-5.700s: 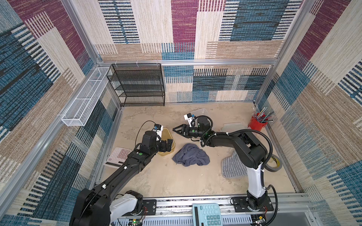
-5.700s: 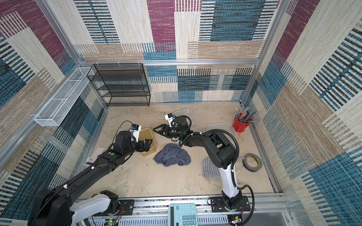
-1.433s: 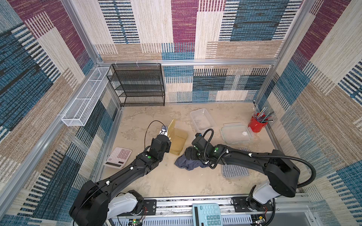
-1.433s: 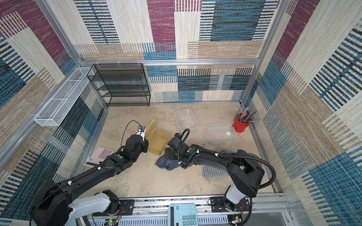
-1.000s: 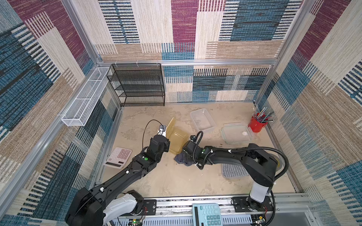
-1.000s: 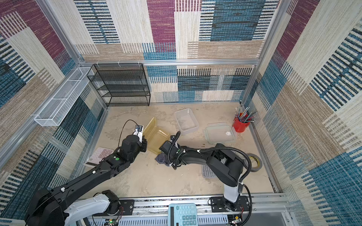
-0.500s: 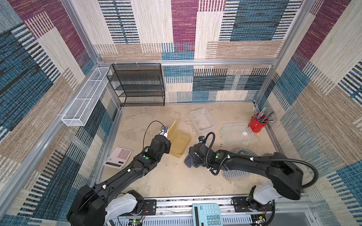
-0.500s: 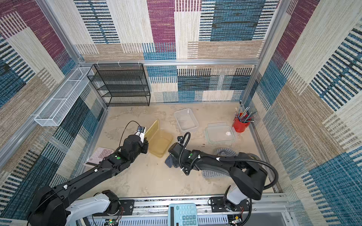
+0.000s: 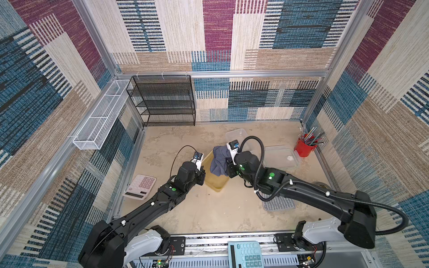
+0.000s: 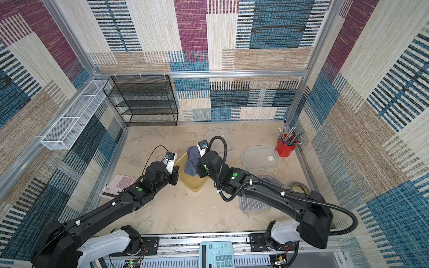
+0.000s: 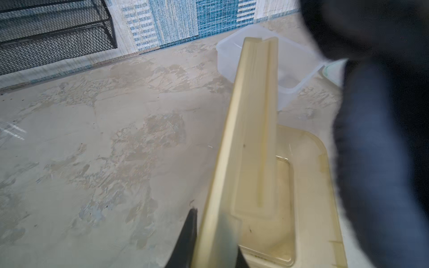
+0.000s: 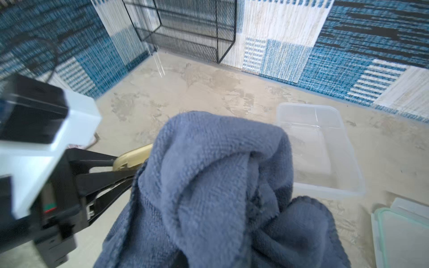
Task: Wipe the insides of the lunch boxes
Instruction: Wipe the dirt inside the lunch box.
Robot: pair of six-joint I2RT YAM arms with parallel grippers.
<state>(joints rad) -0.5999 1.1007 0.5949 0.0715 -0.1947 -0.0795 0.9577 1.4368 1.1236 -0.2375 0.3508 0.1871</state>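
left gripper (image 11: 214,241) clamped on amber lid (image 11: 250,116), right gripper (image 9: 227,166) clamped on cloth (image 12: 220,185) over amber box (image 9: 217,183); i judge wiping barely started, clear box (image 12: 320,148) left to do.

Black left arm (image 9: 151,207) and right arm (image 9: 313,196) carry white base housings (image 9: 144,242), green dots (image 9: 269,178) and black cables (image 9: 262,155).

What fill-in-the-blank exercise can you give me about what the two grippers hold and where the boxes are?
1. The right gripper holds a blue-grey ___ over the amber lunch box.
2. The left gripper clamps the amber ___, which stands almost upright.
3. The clear lunch box stands open, and the clear lid lies flat beside the ___ cup.

Missing words: cloth; lid; red.
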